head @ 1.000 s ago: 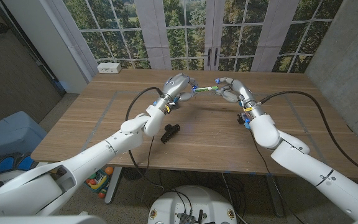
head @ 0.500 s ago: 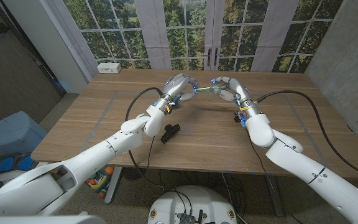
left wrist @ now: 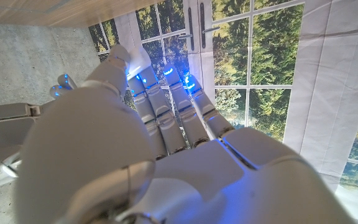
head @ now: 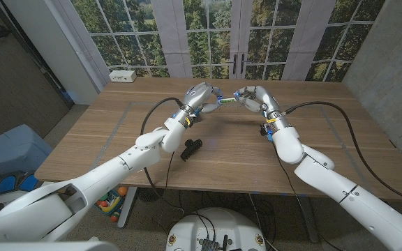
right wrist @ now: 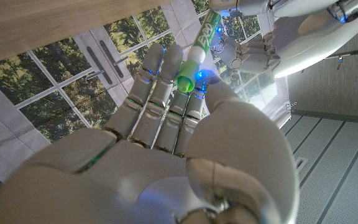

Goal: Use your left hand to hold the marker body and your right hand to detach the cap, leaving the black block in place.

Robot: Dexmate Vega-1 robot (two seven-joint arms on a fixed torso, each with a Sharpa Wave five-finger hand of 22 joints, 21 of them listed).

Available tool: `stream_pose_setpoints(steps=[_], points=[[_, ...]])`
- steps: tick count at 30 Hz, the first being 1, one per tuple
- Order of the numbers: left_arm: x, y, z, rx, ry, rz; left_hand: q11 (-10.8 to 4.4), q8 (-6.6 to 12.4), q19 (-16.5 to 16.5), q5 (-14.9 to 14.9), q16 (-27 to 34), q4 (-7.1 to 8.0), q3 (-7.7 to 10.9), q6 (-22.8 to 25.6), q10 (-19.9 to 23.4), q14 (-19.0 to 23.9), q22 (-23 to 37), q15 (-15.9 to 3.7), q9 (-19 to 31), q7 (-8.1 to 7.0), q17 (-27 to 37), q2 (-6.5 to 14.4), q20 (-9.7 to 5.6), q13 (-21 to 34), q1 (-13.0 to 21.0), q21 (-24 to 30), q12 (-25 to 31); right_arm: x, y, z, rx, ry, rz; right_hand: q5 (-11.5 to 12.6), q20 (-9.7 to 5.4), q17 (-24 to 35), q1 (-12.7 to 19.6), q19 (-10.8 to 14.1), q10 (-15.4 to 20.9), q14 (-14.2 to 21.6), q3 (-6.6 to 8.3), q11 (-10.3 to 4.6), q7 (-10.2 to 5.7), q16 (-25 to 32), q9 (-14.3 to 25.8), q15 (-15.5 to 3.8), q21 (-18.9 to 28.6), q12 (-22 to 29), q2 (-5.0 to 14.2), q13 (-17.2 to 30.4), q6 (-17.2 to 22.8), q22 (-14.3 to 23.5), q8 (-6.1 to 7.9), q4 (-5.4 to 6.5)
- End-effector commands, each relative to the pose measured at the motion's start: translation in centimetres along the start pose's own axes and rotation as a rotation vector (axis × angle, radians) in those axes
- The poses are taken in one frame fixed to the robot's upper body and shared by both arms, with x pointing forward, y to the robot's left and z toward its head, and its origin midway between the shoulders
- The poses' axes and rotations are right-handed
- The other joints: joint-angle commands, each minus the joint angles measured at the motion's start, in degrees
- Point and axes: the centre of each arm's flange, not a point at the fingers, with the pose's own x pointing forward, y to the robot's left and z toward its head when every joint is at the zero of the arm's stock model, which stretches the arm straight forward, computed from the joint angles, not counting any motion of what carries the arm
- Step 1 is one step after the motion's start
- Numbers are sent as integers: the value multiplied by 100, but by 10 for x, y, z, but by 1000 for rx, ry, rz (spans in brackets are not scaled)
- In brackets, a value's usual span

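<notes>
Head view: wooden table (head: 243,150) before tall windows (head: 208,35); left hand (head: 199,95) grips marker (head: 225,101), right hand (head: 251,97) pinching its cap end.

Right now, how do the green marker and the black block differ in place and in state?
The marker is held up in the air between the left hand and the right hand; the black block lies on the table, and no hand touches it. The marker is green and white; the block is all black. The marker is farther from the robot, the block nearer, beside the left forearm. Both are small and elongated.
</notes>
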Motion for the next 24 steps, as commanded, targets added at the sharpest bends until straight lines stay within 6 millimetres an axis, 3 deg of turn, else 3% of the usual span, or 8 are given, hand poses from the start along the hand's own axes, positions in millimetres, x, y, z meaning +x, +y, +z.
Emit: stream_pose_setpoints(steps=[1,5,9,15,19,22,24], points=[[-2,2,-3,-4,-2,5,-595,18,-25,33,7,45,15,57,612,14,8,-918,846,7,32,699,-160,1616,699,42,10,4,3,-2,19,-37,-28,11,-567,119,168,40,215,228,32,25,54,92,25,-563,215,116,0,127,113,105,64,-3],[-4,3,-4,-2,1,12,-596,18,-31,35,-1,46,15,58,611,13,7,-919,843,5,32,701,-159,1624,700,50,2,3,2,-3,9,-23,-37,-1,-585,180,227,51,199,260,27,14,113,91,36,-556,337,128,-29,205,46,139,48,-7],[-5,6,-7,5,19,25,-597,17,-35,38,1,47,14,62,615,22,6,-918,838,14,40,701,-159,1632,700,58,-5,1,-3,-5,1,12,-11,-19,-593,275,285,-92,-38,174,2,46,116,18,54,-557,489,59,-93,337,-179,179,-30,10],[-5,8,-10,13,38,35,-596,19,-36,41,-8,46,12,57,611,21,5,-918,844,10,45,699,-156,1643,701,73,-21,-4,-9,-6,-8,31,20,-59,-531,351,-78,-451,-666,-244,-238,104,147,-384,76,-514,821,-249,-357,513,-710,155,-231,196],[-5,7,-10,20,38,36,-597,16,-44,43,-5,47,11,39,619,32,4,-918,851,11,55,700,-156,1652,702,82,-27,-7,-11,-5,-16,40,20,-41,-569,337,-28,-581,-798,-349,-229,88,110,-514,71,-553,857,-341,-412,525,-829,110,-283,130],[-5,7,-10,13,34,37,-595,23,-44,45,-15,47,10,54,618,28,3,-918,853,17,53,699,-157,1652,703,91,-40,-9,-11,-5,-31,42,2,-7,-656,372,306,-647,-819,-394,-107,55,42,-590,73,-599,935,-383,-368,565,-868,58,-303,-20],[-4,7,-9,13,31,38,-594,23,-47,46,-15,47,9,49,623,31,2,-918,855,13,56,699,-156,1658,702,94,-40,-10,-10,-4,-52,44,-18,14,-763,456,738,-710,-763,-365,-3,-19,-9,-616,86,-620,1083,-395,-368,623,-791,31,-277,-86]])
